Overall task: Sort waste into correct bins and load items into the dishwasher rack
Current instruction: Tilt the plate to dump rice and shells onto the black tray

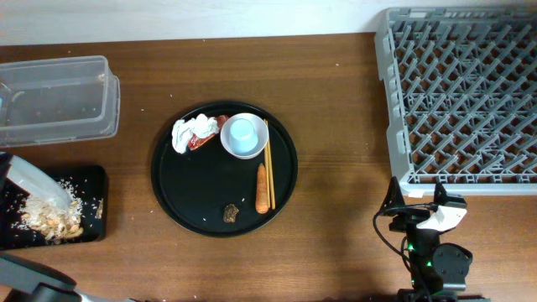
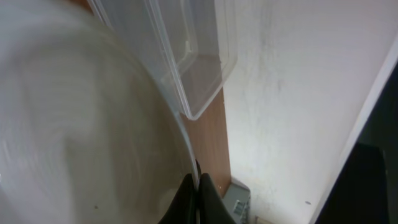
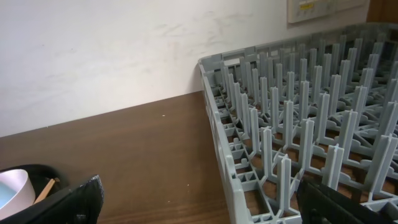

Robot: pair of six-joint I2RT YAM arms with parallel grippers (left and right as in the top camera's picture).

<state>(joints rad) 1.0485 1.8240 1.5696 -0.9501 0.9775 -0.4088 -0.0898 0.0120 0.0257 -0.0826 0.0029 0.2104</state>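
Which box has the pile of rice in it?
The flat black box at the left edge. Pale rice scraps are heaped in it; the clear tub beside it holds no pile.

Nothing can be read in any view: no text, number or brand. The only sign-like thing is a white wall panel (image 3: 324, 9) behind the rack (image 3: 292, 130) in the right wrist view. It carries a small yellow label that is too small and blurred to make out.
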